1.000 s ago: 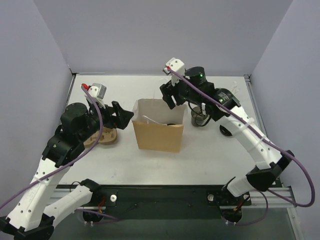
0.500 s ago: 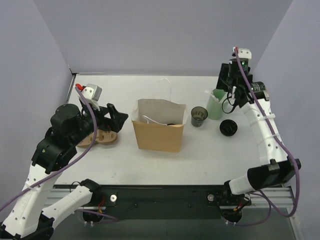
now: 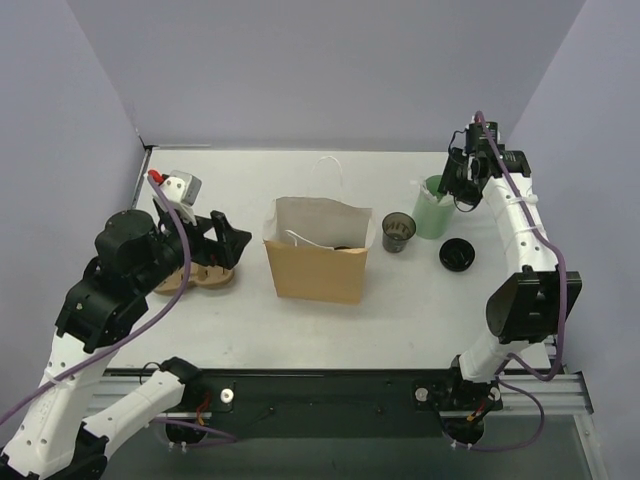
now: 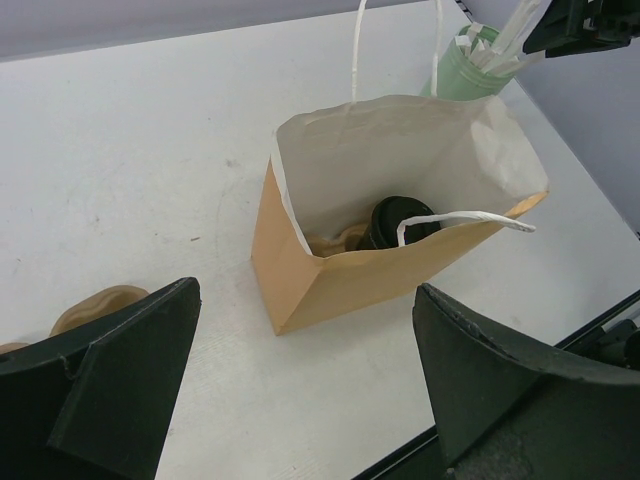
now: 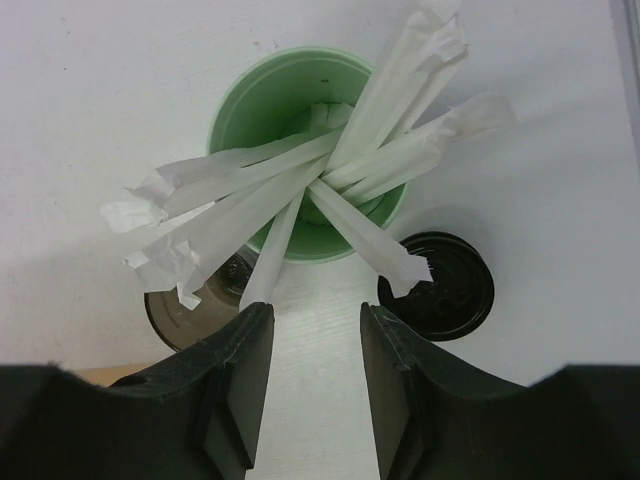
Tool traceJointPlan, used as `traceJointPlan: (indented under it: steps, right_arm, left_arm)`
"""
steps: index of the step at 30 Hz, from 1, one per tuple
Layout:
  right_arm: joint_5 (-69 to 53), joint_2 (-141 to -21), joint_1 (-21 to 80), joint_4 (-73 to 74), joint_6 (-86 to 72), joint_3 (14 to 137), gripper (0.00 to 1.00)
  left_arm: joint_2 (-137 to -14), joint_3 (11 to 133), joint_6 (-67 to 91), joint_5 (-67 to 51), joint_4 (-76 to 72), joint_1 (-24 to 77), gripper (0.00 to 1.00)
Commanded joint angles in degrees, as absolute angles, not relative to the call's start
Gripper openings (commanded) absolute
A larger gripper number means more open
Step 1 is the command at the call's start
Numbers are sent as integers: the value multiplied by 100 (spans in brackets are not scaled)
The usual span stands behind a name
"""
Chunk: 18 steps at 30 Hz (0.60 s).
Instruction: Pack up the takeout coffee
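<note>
Left wrist: takeout coffee [image 4: 395,222] inside paper bag [image 4: 340,290].

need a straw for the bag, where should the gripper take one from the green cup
Take a wrapped straw by its free upper end, coming down from above. The straws stand in the green cup and fan out past its rim, so the tips are spread apart while the lower parts bunch together. The one leaning towards the right gripper looks easiest.
</note>
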State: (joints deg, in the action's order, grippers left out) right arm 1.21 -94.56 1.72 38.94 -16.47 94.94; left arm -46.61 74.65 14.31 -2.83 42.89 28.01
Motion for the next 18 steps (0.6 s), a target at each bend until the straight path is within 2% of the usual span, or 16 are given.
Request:
traceJointPlan:
  steps: [1, 12, 18]
  right_arm:
    - [-439, -9597, 149, 4078, -1661, 9694, 40]
    - [-633, -9808, 158, 3990, -1714, 9624, 39]
    - [-808, -9949, 167, 3981, -1740, 9668, 31]
  left_arm:
    - [-4702, 7647, 1327, -264, 4201, 2777, 97]
    - [-4983, 7646, 1108, -281, 3938, 2777, 98]
    - [-5071, 7655, 1055, -255, 3876, 2777, 97]
